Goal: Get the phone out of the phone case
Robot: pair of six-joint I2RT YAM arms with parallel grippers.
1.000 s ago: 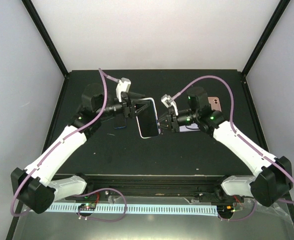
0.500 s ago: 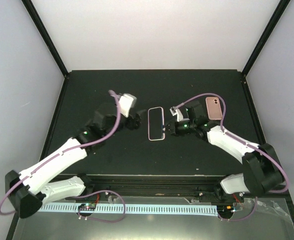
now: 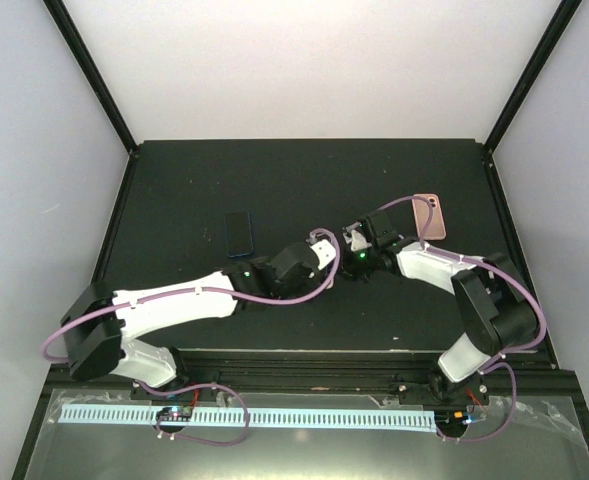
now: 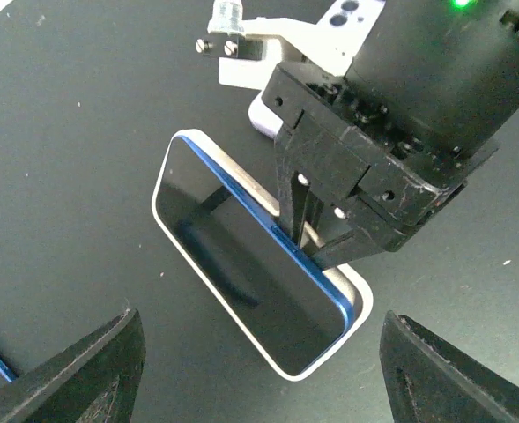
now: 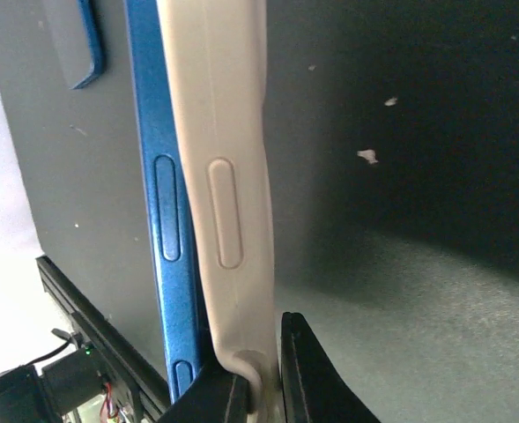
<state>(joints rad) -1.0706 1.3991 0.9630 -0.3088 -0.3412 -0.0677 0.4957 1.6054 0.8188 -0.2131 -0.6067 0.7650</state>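
In the left wrist view the phone [image 4: 241,256], with a black screen and blue frame, lies in a white case [image 4: 358,291] on the black table. My right gripper [image 4: 307,238] is shut on the case's long side wall and pulls it away from the blue frame. The right wrist view shows its fingers [image 5: 303,370] pinching the beige case wall [image 5: 224,176], with the phone's blue edge [image 5: 166,220] beside it. My left gripper [image 4: 263,374] is open just above the phone's near end and holds nothing. In the top view both grippers meet mid-table, left [image 3: 319,255] and right [image 3: 349,258]; the phone is hidden there.
A second blue phone [image 3: 238,233] lies at the back left of the mat. A pink phone [image 3: 429,215] lies at the back right beside the right arm. Black frame posts and the table's raised edges border the mat.
The left arm has swung right and forward, so its wrist is now over the cased phone. The right gripper has stayed at the case's edge. A blue phone now shows at the back left.
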